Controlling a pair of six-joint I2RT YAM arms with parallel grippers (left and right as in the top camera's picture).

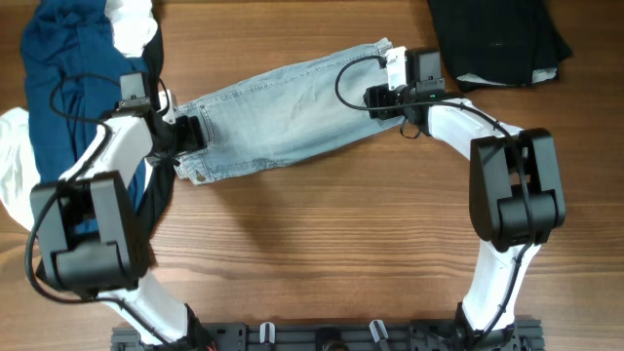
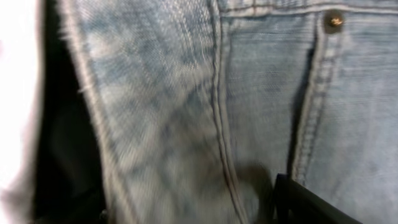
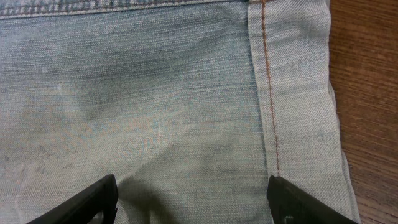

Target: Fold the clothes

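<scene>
Denim shorts [image 1: 283, 112] lie flat and slantwise across the middle of the wooden table [image 1: 322, 253], with what looks like the waist end toward the left arm and the cuffed hem [image 3: 273, 81] toward the right arm. The left gripper [image 1: 187, 135] sits at the waist end of the shorts. Its wrist view is blurred and pressed close to a seam and a rivet [image 2: 336, 20], but it is still open, not clamped on the cloth. The right gripper [image 1: 382, 96] hangs over the hem end of the shorts, fingers [image 3: 102, 199] spread wide with nothing between them. Past the waist end of the shorts lie a navy garment [image 1: 58, 68] and a white garment [image 1: 132, 24]. Past the hem end is a black garment [image 1: 497, 39], apart from the shorts.

The denim should be light but fairly stiff for cloth. It will likely hold a crease and drag in one piece rather than bunch, and it is neither slippery nor fragile. The best places to take hold are probably the thick edges, the stitched cuff and the waistband, pinching through every layer so the lower one does not trail behind on the fold
</scene>
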